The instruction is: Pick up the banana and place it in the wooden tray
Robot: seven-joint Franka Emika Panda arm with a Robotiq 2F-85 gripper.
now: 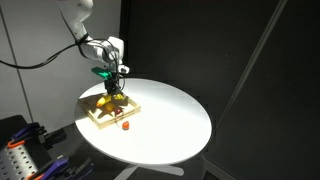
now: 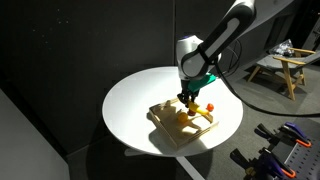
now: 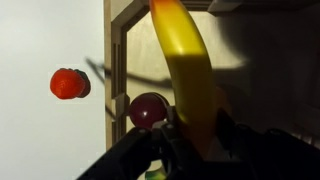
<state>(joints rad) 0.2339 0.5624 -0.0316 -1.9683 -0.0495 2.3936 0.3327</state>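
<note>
In an exterior view the gripper (image 1: 118, 88) hung low over the wooden tray (image 1: 100, 120) on the round white surface (image 1: 175, 115). Yellow showed beneath it, too small to sort into separate fruits. A small red object (image 1: 125, 125) lay on the surface just beside the tray's rim.

In an exterior view the gripper (image 2: 190, 97) likewise stood above the tray (image 2: 162, 125).

In the wrist view the gripper (image 3: 195, 140) was clenched around the banana (image 3: 185, 60). The banana reached over the tray's pale floor, though contact with it could not be judged. A dark red round object (image 3: 148, 108) sat inside the tray, just beside the banana. Letting go too high could send the banana rolling against that object or propped on the rim.
</note>
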